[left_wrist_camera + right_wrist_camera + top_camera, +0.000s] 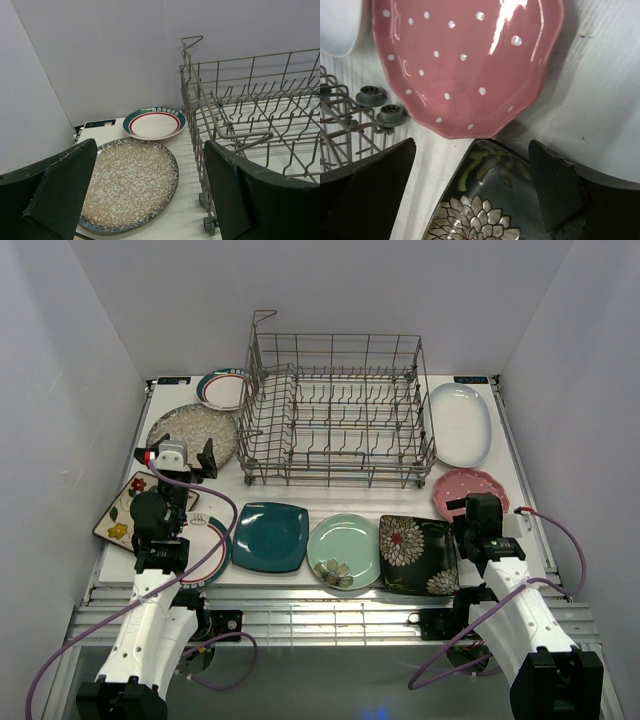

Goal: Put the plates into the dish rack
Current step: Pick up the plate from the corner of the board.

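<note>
With left claw (150,167) and right claw (472,150) both wide and empty, the plates (270,537) lie flat on the table (512,472) beside and in front of the dish rack (335,452), likely stiff, slick and chippable, best pinched by a raised rim.

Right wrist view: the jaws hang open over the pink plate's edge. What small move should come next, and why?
Probably lower the right jaws onto the near rim of the pink scalloped plate. They stand open and empty over that rim, the plate lies flat close beside the dish rack, and the rack holds no plates yet.
</note>
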### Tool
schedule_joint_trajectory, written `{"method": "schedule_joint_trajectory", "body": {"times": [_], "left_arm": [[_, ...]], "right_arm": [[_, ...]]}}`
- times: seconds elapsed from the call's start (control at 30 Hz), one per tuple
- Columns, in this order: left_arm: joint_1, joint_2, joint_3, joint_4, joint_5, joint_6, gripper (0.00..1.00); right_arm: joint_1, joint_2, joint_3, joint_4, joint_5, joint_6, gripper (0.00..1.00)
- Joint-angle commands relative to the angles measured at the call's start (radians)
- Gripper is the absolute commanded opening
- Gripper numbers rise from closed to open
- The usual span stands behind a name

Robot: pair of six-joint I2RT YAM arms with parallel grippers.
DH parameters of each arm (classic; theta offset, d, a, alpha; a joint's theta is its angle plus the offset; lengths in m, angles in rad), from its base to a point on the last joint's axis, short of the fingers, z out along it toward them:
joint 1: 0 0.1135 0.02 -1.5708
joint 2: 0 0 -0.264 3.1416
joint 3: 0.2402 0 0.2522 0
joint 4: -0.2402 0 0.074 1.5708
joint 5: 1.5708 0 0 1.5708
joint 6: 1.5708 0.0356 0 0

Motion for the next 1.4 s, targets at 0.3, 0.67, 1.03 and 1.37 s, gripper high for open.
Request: {"method": "schedule_joint_trajectory", "body": {"times": [0.3, 0.67, 1.03, 1.37], "left_arm": [[0.002, -0.006, 0.005, 0.006, -0.004, 0.005, 0.98], [0.002, -0.003, 0.005, 0.006, -0.006, 0.004, 0.98], [0.002, 0.003, 0.003, 0.006, -0.004, 0.004, 0.98], [0.002, 0.004, 0.003, 0.006, -0.004, 0.004, 0.98]], "right_arm": [[-0.008, 0.068, -0.023, -0.006, 0.082, 0.105, 0.82], [-0.035, 0.194, -0.024, 0.069, 0.045, 0.118, 0.67], [-0.138, 0.225, -0.011, 0.08, -0.016, 0.106, 0.44], [-0.177, 0.342, 0.031, 0.114, -0.116, 0.06, 0.33]]}}
